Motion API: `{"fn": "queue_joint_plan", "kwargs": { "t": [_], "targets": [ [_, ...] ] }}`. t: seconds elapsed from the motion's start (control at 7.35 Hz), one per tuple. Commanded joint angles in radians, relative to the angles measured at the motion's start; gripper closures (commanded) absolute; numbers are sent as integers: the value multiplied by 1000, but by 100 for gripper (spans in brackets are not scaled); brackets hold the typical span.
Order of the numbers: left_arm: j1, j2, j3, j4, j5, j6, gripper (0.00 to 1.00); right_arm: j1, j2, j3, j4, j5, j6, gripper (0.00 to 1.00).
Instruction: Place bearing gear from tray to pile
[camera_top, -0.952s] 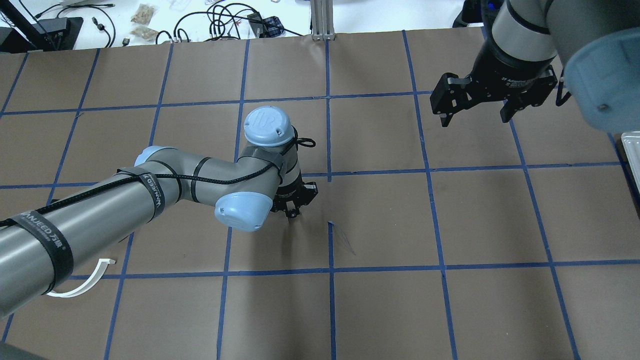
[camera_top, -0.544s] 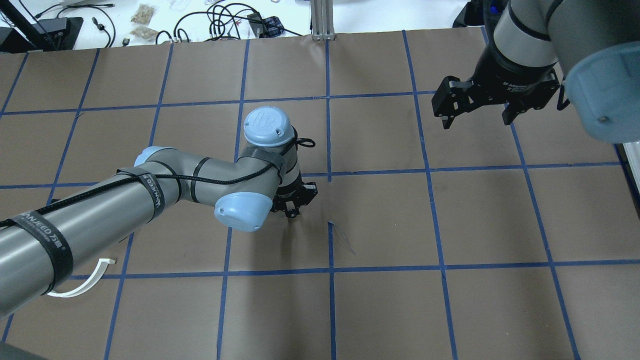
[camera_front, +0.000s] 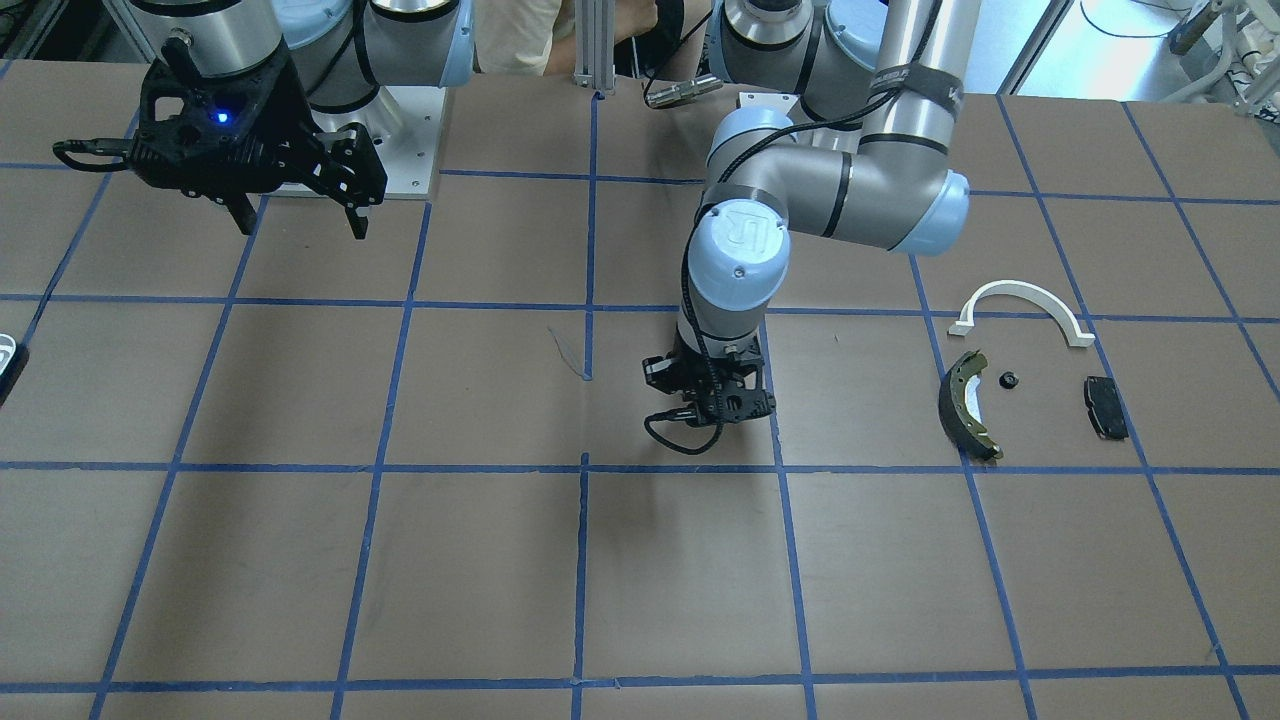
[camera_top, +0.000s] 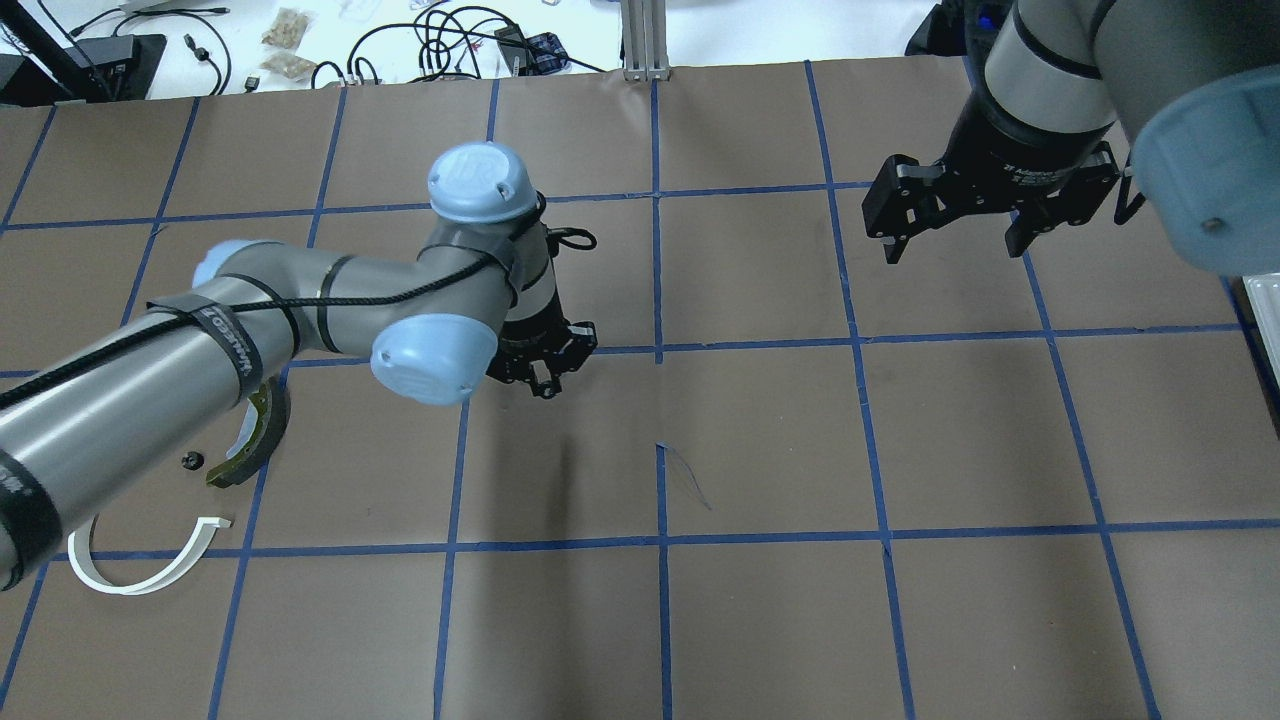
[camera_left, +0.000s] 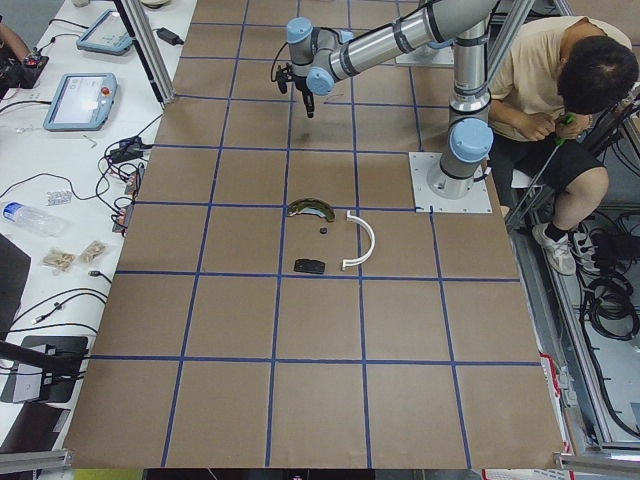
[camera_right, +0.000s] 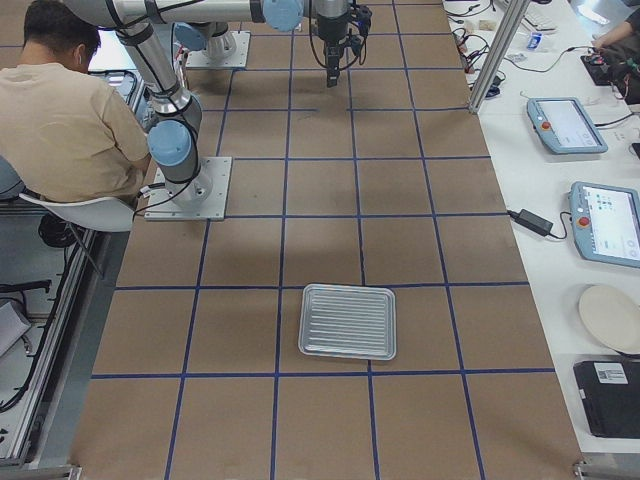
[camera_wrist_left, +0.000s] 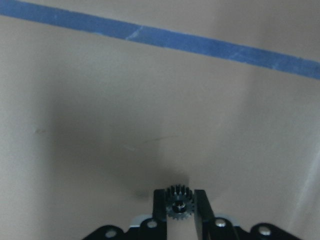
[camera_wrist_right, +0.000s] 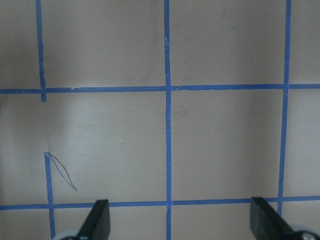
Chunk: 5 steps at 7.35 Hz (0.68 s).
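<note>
My left gripper (camera_wrist_left: 179, 220) is shut on a small black toothed bearing gear (camera_wrist_left: 179, 206) and holds it above the brown table, near the middle in the overhead view (camera_top: 545, 385). The pile lies off to the robot's left: a white arched bracket (camera_front: 1015, 288), a dark brake shoe with an olive rim (camera_front: 965, 405), a small black pad (camera_front: 1105, 407) and a tiny black part (camera_front: 1009, 380). The left gripper (camera_front: 715, 418) is about one grid square short of the pile. My right gripper (camera_top: 952, 250) is open and empty, high over the far right.
The ribbed metal tray (camera_right: 348, 321) sits at the robot's right end of the table and holds nothing that I can see. Blue tape lines divide the brown table (camera_top: 760, 620). A seated operator (camera_right: 70, 110) is beside the robot base.
My left arm has swung left and away from the robot with the gear in its grip, uncovering the brake shoe in the overhead view. The right gripper has barely moved.
</note>
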Motion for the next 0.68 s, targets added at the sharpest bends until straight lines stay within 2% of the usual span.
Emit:
{"fn": "queue_joint_plan", "kwargs": {
  "t": [0.0, 0.27, 0.41, 0.54],
  "targets": [
    [223, 82, 102, -324, 97, 328, 100, -1, 40, -71, 68, -7, 8, 0],
    [496, 116, 96, -339, 250, 700, 100, 0, 56, -93, 74, -6, 9, 0],
    [616, 94, 114, -325, 257, 855, 100, 0, 60, -95, 68, -6, 8, 0],
    [708, 73, 88, -219, 257, 988, 100, 0, 60, -99, 71, -10, 9, 0]
  ]
}}
